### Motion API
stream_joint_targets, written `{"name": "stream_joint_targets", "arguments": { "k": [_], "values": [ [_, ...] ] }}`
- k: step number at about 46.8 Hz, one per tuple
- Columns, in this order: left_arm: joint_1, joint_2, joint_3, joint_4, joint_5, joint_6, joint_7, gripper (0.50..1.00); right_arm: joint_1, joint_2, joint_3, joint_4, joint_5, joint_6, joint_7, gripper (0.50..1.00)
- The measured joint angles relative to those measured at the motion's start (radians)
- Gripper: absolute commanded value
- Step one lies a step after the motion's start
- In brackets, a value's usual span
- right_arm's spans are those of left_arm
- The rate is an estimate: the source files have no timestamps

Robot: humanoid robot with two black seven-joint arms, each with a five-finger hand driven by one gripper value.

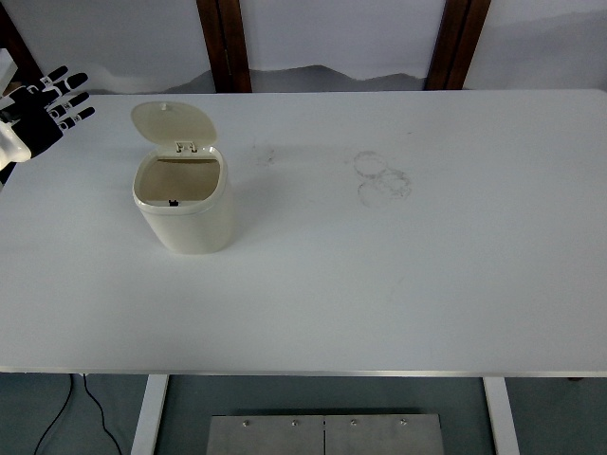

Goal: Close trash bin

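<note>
Cream plastic is what we see first in the head view: the trash bin [185,204] stands on the left part of the white table [398,275], its lid [173,122] tipped up and back on the far hinge, the inside open to us. Our left hand [43,109] hovers at the table's far left corner, fingers [68,95] spread and holding nothing, well apart from the bin. Faint ring marks [381,176] smudge the tabletop to the right.
</note>
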Motion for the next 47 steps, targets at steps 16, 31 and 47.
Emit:
{"name": "stream_joint_targets", "arguments": {
  "k": [16,31,47],
  "values": [
    [-0.223,0.114,0.24,-0.122,0.02,-0.005,0.058,1.0,0.0,0.0,0.0,0.0,0.0,0.0,0.0,0.995],
    [-0.423,0.105,0.468,-0.133,0.198,-0.058,0.107,1.0,0.0,0.0,0.0,0.0,0.0,0.0,0.0,0.995],
    [-0.589,0.086,0.62,-0.144,0.34,-0.134,0.136,1.0,0.002,0.0,-0.002,0.0,0.0,0.0,0.0,0.995]
  ]
}}
